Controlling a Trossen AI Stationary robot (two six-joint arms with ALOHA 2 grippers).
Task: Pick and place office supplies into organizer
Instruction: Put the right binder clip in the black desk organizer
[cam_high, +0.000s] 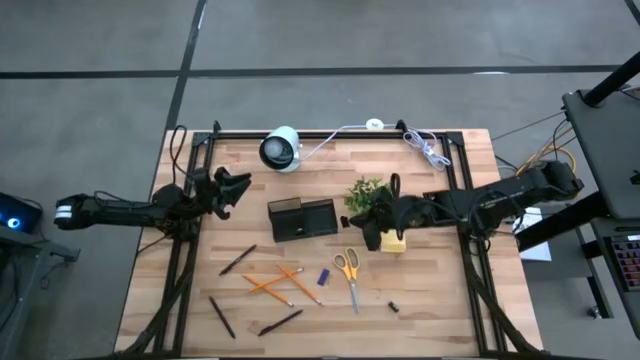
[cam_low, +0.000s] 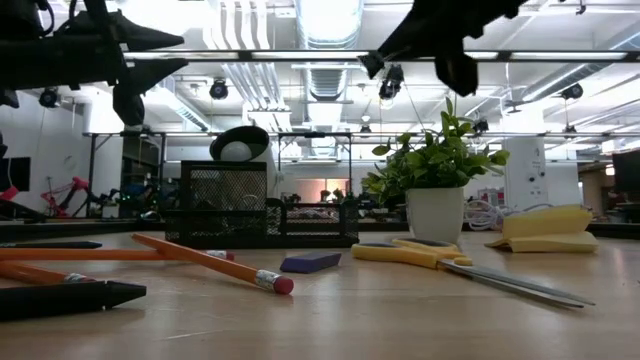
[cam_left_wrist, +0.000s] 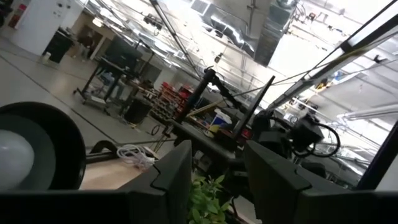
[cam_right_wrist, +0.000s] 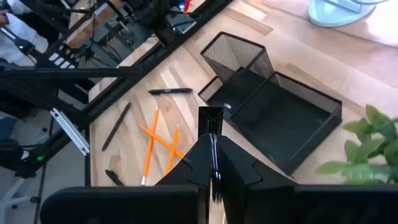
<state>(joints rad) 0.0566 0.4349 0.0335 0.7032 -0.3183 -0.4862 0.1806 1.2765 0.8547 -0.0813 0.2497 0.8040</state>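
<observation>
Above the table's right half, the right gripper hangs with fingers pressed together, empty, just beside the sticky-note pad and near the scissors. The organizer sits mid-table. Left gripper waits raised, fingers narrowly parted. Judgement: spread fingers first, centre over the pad, descend straight; avoid the plant.

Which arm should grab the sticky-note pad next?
Right. The right gripper hangs beside the sticky-note pad, fingers shut; the left gripper waits at the far left edge.
</observation>
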